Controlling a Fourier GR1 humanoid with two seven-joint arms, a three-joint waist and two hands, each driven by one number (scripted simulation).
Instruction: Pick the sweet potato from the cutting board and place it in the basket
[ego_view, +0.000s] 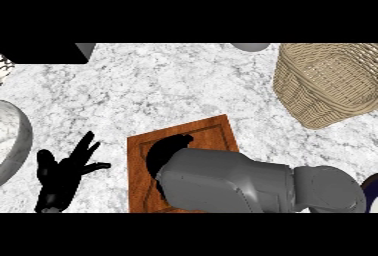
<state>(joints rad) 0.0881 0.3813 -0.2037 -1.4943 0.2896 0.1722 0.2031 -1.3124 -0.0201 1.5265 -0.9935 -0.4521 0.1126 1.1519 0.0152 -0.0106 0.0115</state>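
Step in hand: the grasp on the cutting board (214, 132), judged from where the arm is.

- Right hand (164, 152) sits low over the board's middle, its grey forearm crossing the board's near right corner. Whether it has closed on anything cannot be told; it shows only as 1 dark mass.
- Sweet potato: not visible. Most likely under that hand, on the board, since no other part of the wood shows it.
- Left hand (63, 172) rests to the left of the board, apart from it, fingers spread and upright, holding nothing.
- Basket (291, 85) stands up and to the right of the board, well apart, mouth open, with bare surface (148, 85) between the 2.
- White bowl (18, 145) lies further left of the board than the left hand, out of the route.

To do this well: the robot should close around the potato's thick middle, not a tapered end, because it would roll. It should lift straight off the board before swinging, so the board is not dragged. It should carry up-right from the board, clear the basket's near rim from above, then lower inside before releasing.
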